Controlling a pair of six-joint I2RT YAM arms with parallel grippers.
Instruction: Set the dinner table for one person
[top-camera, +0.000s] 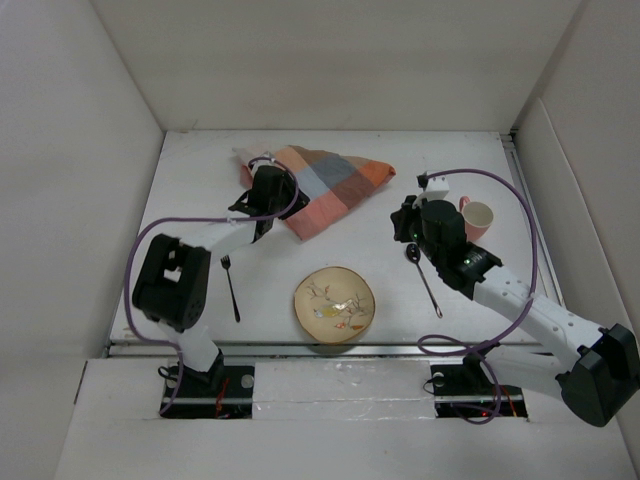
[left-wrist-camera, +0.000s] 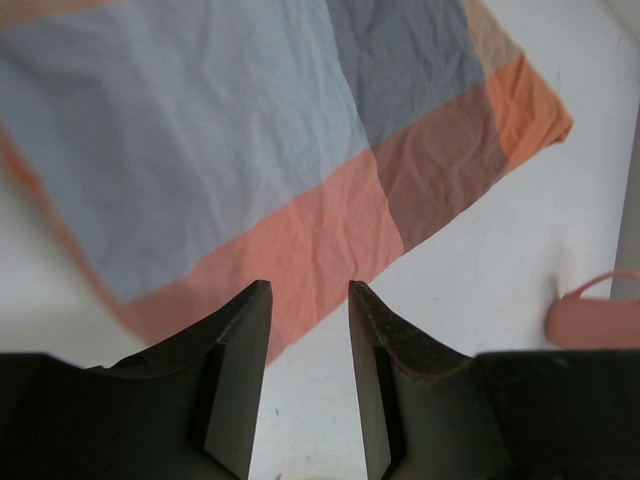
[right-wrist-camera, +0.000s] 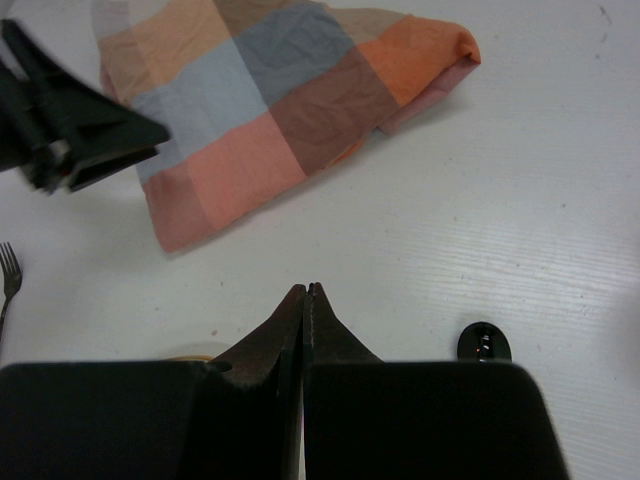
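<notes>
The white dinner table (top-camera: 480, 160) holds a cream plate (top-camera: 334, 304) near the front middle. A black fork (top-camera: 231, 288) lies left of the plate and a black spoon (top-camera: 425, 280) lies right of it. A pink cup (top-camera: 477, 218) stands at the right. My left gripper (top-camera: 270, 215) is open and empty over the near left edge of the orange-and-blue-grey checked cloth (top-camera: 320, 188); in the left wrist view it (left-wrist-camera: 308, 290) frames the cloth's (left-wrist-camera: 250, 170) edge and bare table. My right gripper (top-camera: 408, 225) is shut and empty (right-wrist-camera: 308, 290), just left of the spoon's bowl (right-wrist-camera: 484, 342).
White walls enclose the table on the left, back and right. The cup also shows at the right edge of the left wrist view (left-wrist-camera: 595, 320). The fork's tines (right-wrist-camera: 10, 275) and the cloth (right-wrist-camera: 270, 110) show in the right wrist view.
</notes>
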